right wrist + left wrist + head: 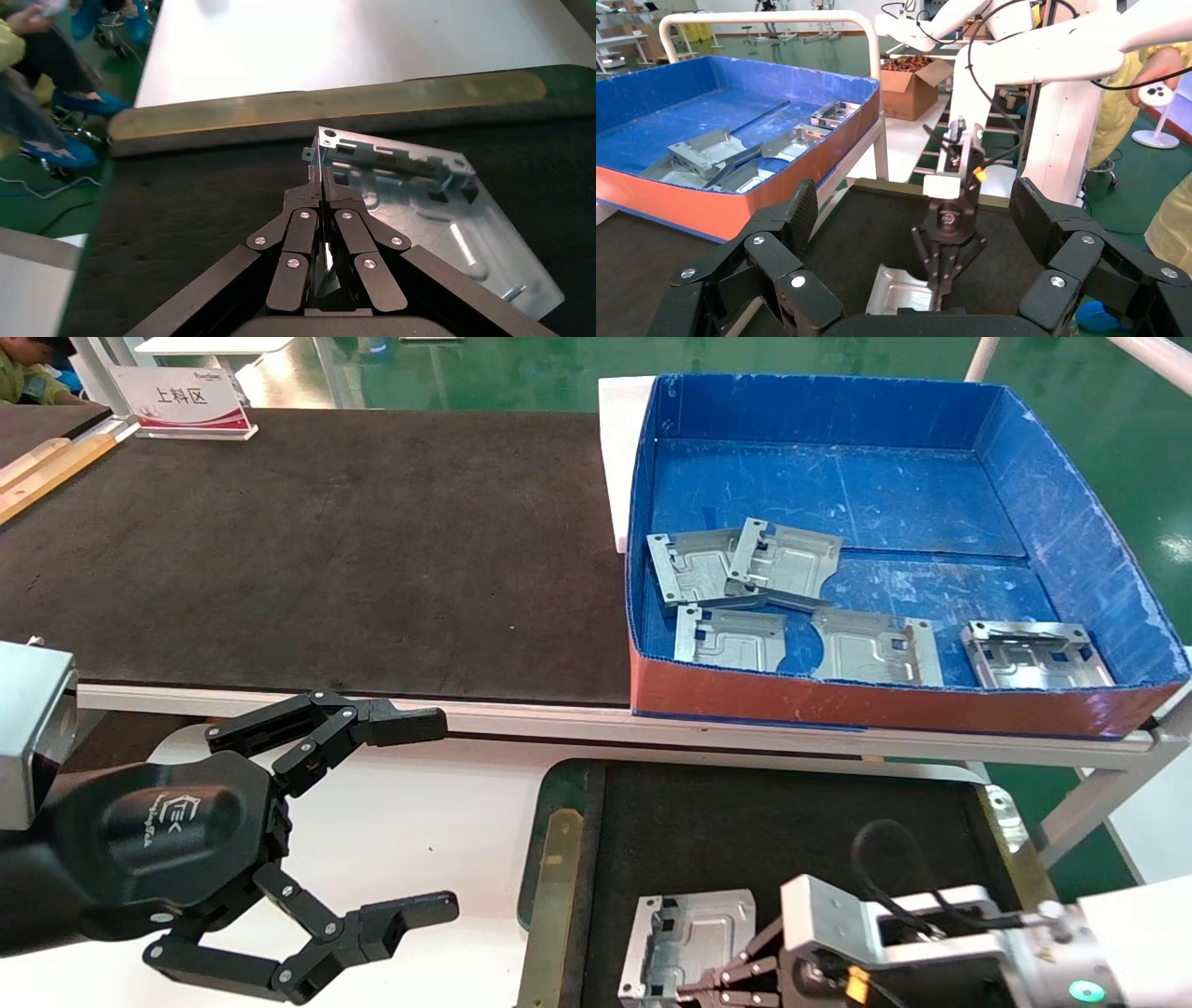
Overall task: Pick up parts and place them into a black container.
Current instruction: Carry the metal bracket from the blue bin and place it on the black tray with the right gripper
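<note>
over the black tray [559, 859], the right gripper [322, 184] pinches a stiff, slippery metal plate [429, 210] by its thin bent edge; left gripper [410, 812] gapes idle.

Blue box [838, 477], table sign [182, 400]

A white placard with a red lower band [182, 400] stands at the 11 o'clock corner of the dark-matted table [326, 551]; it carries the black characters "上料区", with a smaller line above them too small to read. The black left claw [410, 812], at 8 o'clock, bears a pale embossed logo on its round housing, its lettering not legible.
</note>
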{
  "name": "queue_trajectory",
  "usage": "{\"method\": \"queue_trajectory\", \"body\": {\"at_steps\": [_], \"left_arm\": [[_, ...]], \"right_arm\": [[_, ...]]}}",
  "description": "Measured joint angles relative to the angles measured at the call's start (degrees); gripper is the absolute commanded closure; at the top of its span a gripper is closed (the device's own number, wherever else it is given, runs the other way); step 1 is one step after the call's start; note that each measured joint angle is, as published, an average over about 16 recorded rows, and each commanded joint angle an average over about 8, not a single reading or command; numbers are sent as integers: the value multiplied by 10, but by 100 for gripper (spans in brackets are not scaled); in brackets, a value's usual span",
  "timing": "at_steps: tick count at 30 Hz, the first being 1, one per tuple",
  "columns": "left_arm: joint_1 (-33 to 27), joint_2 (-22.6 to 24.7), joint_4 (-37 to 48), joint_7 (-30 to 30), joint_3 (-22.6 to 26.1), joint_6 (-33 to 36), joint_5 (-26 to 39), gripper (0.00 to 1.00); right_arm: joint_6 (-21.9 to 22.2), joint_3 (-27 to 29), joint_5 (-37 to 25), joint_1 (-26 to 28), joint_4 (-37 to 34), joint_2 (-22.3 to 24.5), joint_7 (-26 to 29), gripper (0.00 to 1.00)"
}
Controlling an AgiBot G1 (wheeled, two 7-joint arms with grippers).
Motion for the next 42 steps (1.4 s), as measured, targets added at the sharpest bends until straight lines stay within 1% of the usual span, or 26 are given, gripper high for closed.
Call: {"method": "queue_trajectory", "body": {"at_steps": [10,18,29,42], "left_arm": [[0,0,0,0,0,0,0,0],[0,0,0,0,0,0,0,0],[0,0,0,0,0,0,0,0],[0,0,0,0,0,0,0,0]], "right_arm": [[6,-8,-29,34,-148,-77,-100,100],[8,-10,-39,60,-234,-122,-160,100],[16,-17,-55,80,-314,-162,-231,100],[26,-23,-68,99,-378,-190,-296,100]]}}
